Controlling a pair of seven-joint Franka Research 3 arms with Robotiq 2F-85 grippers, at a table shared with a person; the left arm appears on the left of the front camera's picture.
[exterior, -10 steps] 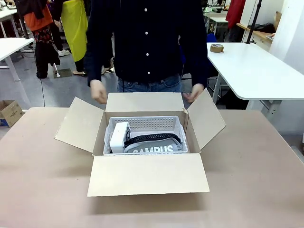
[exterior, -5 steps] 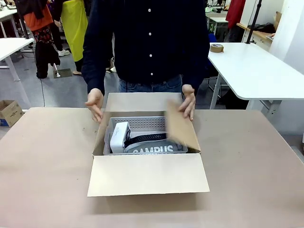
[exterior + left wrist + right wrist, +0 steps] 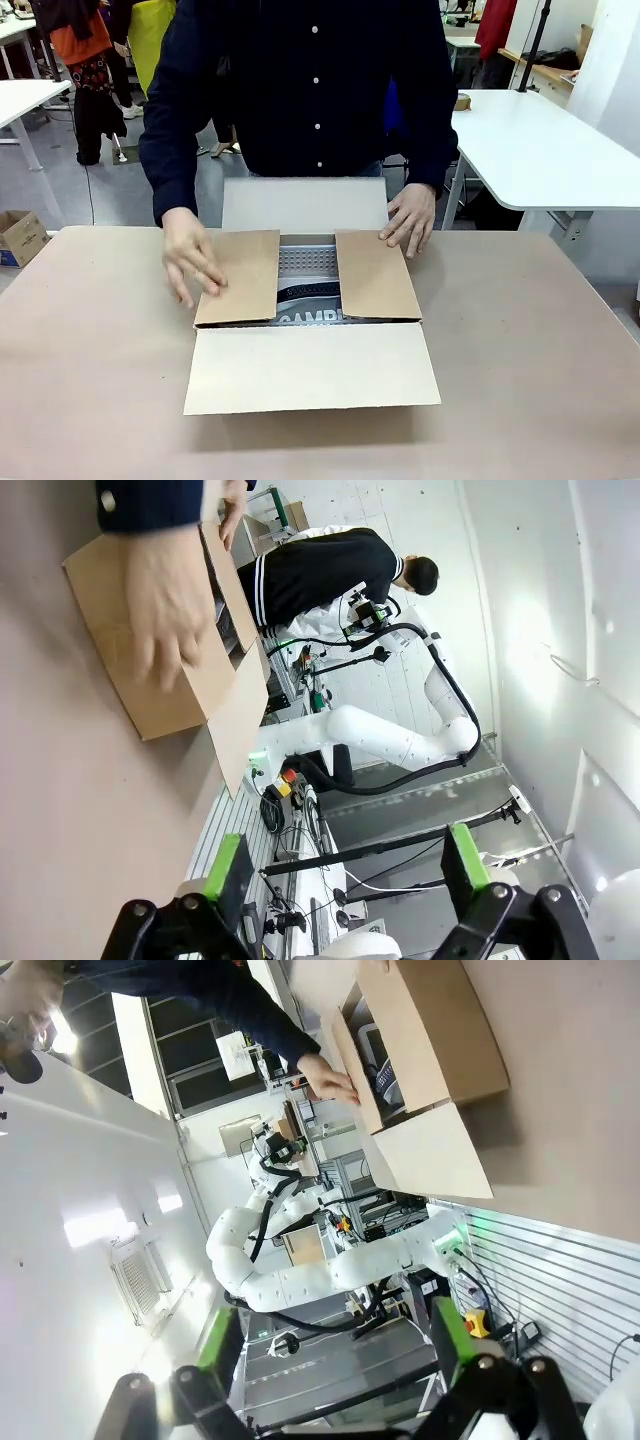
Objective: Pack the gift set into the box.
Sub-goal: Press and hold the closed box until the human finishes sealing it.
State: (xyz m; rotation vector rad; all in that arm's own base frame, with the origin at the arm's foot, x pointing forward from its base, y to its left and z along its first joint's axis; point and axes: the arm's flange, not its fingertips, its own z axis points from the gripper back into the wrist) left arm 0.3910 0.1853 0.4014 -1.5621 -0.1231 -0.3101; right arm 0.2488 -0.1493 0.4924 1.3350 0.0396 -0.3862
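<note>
Gift set (image 3: 308, 292) sits inside the box (image 3: 310, 370), mid-table, seen through the gap between the two side flaps: grey perforated tray wall plus a strip of the dark item. Person's hands are on the flaps, one (image 3: 190, 262) flat on the picture-left flap, the other (image 3: 408, 218) at the far corner of the picture-right flap. Near flap lies open toward you, far flap stands up.

Left gripper (image 3: 345, 848): fingers spread, nothing between them, well apart from the box (image 3: 238, 735). Right gripper (image 3: 332, 1332): same, spread and empty, box (image 3: 440, 1030) far off.

Risks, as I judge them:
- side flaps likely spring up if the hands lift before the long flaps come over
- you reach for the near flap while hands are on top: collision or pinch
- pushing the near flap could slide the whole box toward the person
- contents sitting high may stop the flaps lying flat

Writing: white "CAMP" readable in the gap, rest under the flap. Carton plain, no print visible
</note>
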